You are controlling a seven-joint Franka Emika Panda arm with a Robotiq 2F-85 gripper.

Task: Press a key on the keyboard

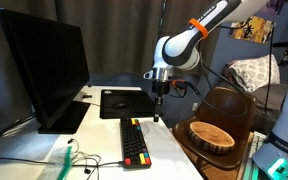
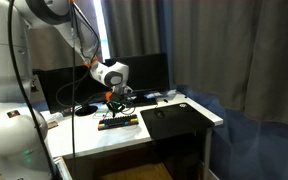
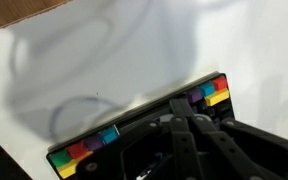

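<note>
The keyboard [image 1: 134,140] is long, narrow and black with red, yellow and green keys. It lies on the white desk, also seen in an exterior view [image 2: 118,122]. My gripper [image 1: 156,108] hangs over its near half, fingers pointing down, well above the keys; it shows in an exterior view [image 2: 115,107] too. In the wrist view the keyboard [image 3: 96,140] runs across the lower frame, with coloured keys at both ends. My gripper [image 3: 184,128] has its fingers pressed together over the keys, holding nothing.
A large black monitor [image 1: 44,70] stands on the desk. A flat square black mat [image 1: 124,101] lies behind the keyboard. A round wooden log slice on a brown chair stands beside the desk. Cables lie near the desk's front edge [image 1: 79,158].
</note>
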